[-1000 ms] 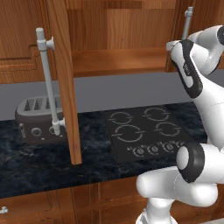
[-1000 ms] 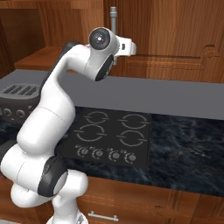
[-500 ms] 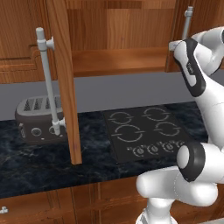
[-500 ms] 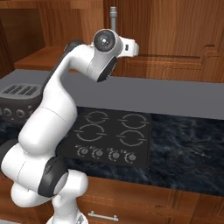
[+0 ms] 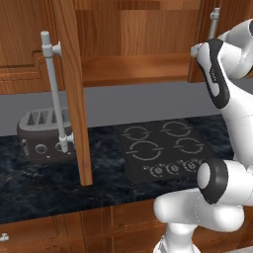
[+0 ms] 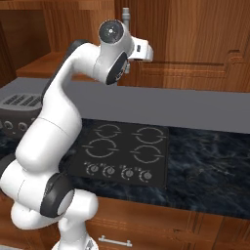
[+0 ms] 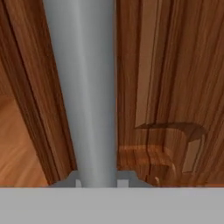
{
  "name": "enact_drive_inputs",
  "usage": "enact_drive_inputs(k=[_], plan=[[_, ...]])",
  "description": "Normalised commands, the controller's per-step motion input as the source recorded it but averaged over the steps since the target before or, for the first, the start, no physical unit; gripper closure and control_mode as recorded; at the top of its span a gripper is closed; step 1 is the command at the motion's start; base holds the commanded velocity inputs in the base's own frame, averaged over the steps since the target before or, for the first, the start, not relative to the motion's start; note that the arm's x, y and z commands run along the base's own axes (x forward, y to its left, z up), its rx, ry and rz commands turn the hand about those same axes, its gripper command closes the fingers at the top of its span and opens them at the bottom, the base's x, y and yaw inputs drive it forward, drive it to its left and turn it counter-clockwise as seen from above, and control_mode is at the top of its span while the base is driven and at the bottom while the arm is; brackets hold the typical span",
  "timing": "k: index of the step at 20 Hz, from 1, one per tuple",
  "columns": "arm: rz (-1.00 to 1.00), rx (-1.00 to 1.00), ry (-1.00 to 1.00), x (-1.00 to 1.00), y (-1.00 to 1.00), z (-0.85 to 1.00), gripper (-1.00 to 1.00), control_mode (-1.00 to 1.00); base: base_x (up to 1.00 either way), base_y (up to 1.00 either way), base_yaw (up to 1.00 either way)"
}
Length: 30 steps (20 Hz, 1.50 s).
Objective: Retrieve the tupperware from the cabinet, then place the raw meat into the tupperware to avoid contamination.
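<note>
Pincer [image 7: 97, 183] tips sit at the foot of the hand view, one on each side of the grey bar handle [image 7: 83, 87], and they are clamped together on it. The bar fills the middle of that view from top to bottom, too close to show either of its ends. Beside the handle, on the right of that view, lies the raised-panel door [image 7: 170, 87] of the cabinet [image 6: 195, 44]; on the other side of the handle a strip of lighter wood shows, and what it belongs to is hard to make out.

In the right base view the hand [image 6: 141, 50] is up against the same handle, whose top end pokes out above the arm and whose lower end shows just below the hand, while the middle is hidden behind the white wrist. In the left base view the handle's upper part stands just above the arm at the right edge, and the fingers themselves are hidden behind the arm.

Left of that handle, a second cabinet door [image 5: 71, 89] stands swung open, edge-on, carrying its own long grey bar [image 5: 54, 94]. Behind that open door the shelf space looks bare wood, though its top is cut off. Neither the tub nor the meat can be made out anywhere.

Below the handle, a black cooktop [image 6: 122, 154] is set into the dark stone counter [image 6: 205, 166]. A dark grey toaster [image 5: 42, 136] stands on the counter, partly hidden by the open door's bar.
</note>
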Motion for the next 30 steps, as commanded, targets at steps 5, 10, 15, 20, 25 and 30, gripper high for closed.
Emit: enact_drive_inputs(k=[5,10,15,20,25,30], plan=[[-0.03,0.00,0.18,-0.66,-0.39,-0.07,1.00,-1.00,0.00,0.00,0.00],[-0.01,0.07,0.00,-0.87,-0.70,-0.12,1.00,-1.00,0.00,0.00,0.00],[0.04,0.08,-0.05,-0.90,-0.84,-0.01,1.00,-1.00,0.00,0.00,0.00],[0.06,0.07,-0.03,-0.91,-0.91,0.06,1.00,-1.00,0.00,0.00,0.00],[0.04,0.05,-0.04,-0.98,-0.83,0.16,1.00,-1.00,0.00,0.00,0.00],[0.04,0.03,-0.04,-1.00,-0.77,0.20,1.00,-1.00,0.00,0.00,0.00]])
